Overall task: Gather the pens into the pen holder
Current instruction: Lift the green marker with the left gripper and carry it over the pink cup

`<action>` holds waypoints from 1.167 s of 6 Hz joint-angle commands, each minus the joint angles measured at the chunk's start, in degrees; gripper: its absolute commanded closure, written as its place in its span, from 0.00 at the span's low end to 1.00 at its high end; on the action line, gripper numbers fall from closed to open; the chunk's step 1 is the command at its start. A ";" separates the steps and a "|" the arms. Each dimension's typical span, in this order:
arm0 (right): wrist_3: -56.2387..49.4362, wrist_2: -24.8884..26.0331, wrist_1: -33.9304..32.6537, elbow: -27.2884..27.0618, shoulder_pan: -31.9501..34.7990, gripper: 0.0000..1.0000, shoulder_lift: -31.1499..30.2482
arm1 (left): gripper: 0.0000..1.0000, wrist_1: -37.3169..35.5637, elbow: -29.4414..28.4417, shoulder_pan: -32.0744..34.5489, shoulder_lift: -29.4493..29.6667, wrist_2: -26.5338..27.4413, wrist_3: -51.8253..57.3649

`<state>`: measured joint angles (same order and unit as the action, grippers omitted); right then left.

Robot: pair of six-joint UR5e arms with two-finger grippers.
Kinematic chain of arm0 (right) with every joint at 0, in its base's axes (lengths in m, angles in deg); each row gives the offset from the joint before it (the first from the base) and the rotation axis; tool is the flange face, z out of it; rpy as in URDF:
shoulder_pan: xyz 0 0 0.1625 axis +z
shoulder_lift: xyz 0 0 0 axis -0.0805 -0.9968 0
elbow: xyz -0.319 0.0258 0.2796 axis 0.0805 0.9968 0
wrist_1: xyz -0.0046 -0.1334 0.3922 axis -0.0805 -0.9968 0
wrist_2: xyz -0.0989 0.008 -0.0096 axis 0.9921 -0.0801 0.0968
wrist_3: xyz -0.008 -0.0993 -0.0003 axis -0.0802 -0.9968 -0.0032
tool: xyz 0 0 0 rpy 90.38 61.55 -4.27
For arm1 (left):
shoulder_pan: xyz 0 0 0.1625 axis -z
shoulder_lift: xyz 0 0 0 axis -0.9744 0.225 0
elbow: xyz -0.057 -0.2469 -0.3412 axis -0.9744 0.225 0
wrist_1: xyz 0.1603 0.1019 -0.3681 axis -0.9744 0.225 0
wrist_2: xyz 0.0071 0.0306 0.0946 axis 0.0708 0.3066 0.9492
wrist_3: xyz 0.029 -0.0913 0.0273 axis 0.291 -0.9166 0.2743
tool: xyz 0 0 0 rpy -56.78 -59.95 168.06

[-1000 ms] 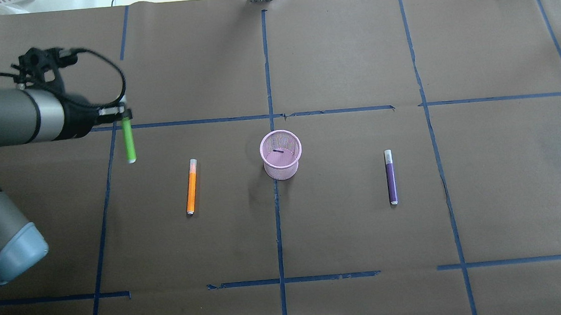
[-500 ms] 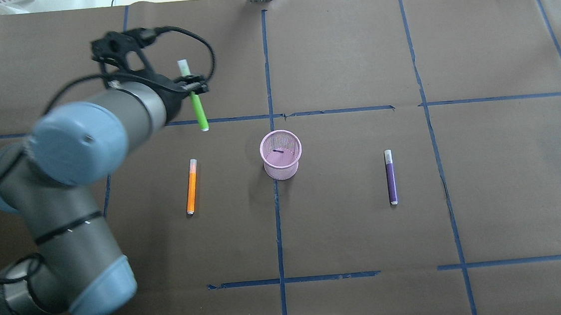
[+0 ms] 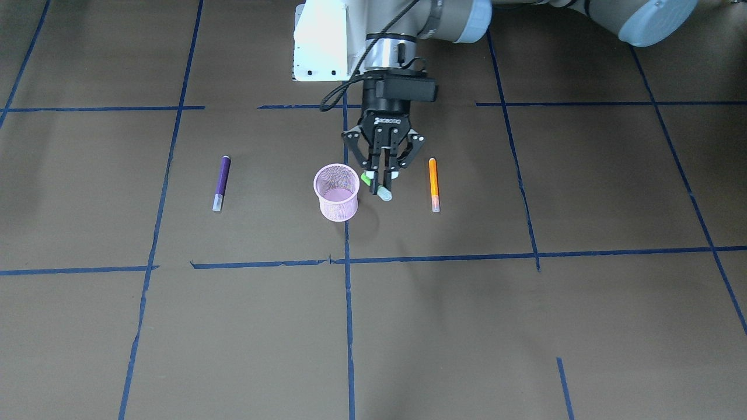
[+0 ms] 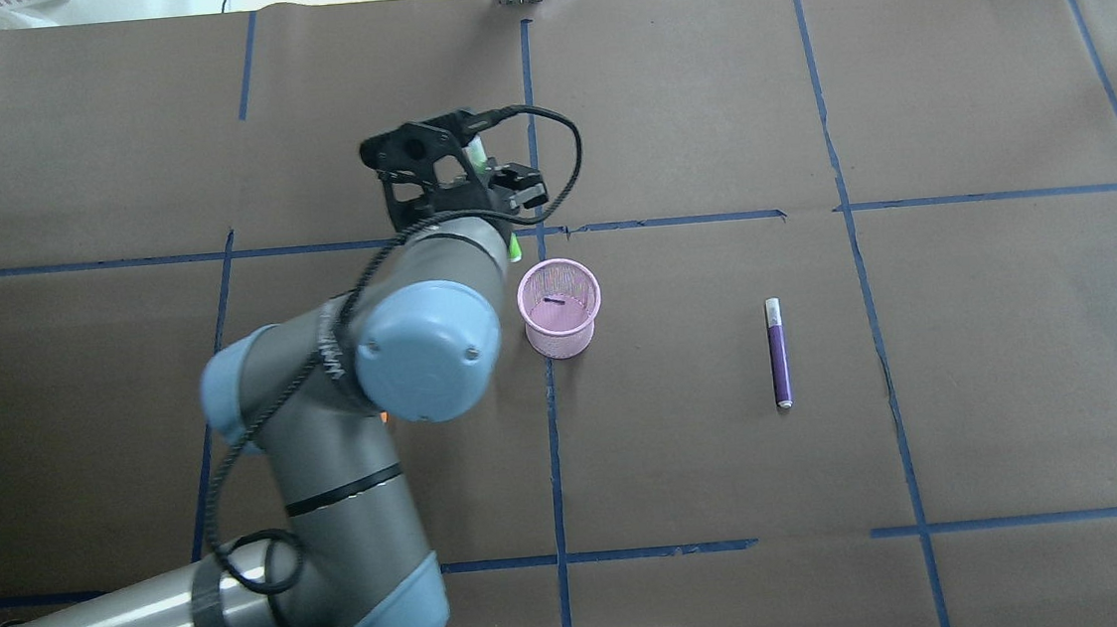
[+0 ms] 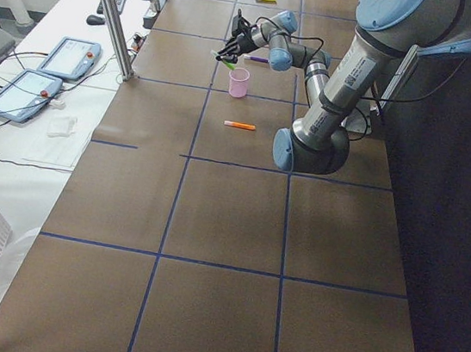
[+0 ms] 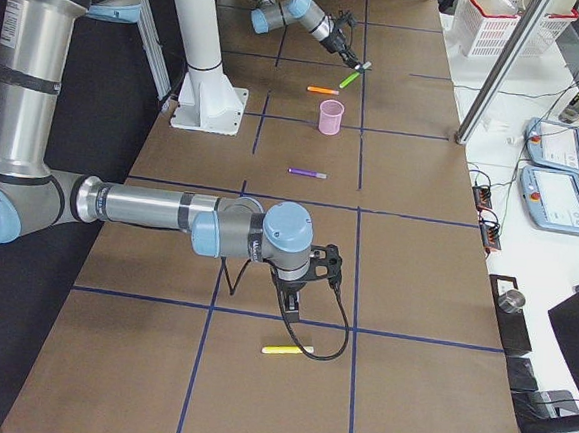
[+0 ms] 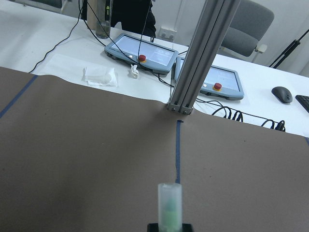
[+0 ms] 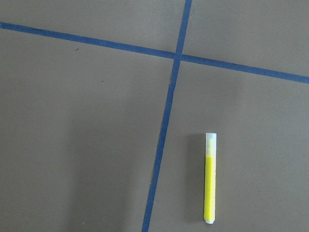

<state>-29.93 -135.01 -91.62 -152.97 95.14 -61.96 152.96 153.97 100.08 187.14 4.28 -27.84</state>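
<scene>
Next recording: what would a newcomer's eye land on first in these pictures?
The left pincer, shut on a tilted green pen, hangs just beside the pink pen holder near the middle of the table, the pen not yet inside it. An orange pen and a purple pen lie flat on either side of the holder. A yellow pen lies alone, far off toward the robot's right end.

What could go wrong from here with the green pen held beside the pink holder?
The green pen sits tilted in the left gripper, beside the pen holder rather than over it; its lower end could strike the rim and tip the holder. Released slanted, it might bounce out.
</scene>
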 commanded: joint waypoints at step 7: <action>-0.09 0.09 -0.09 0.12 0.00 0.00 0.00 | 0.01 0.38 -4.55 -6.48 1.70 0.85 -0.71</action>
<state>-30.06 -134.92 -91.70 -152.85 95.15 -61.96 153.32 148.77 93.63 188.89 5.59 -29.62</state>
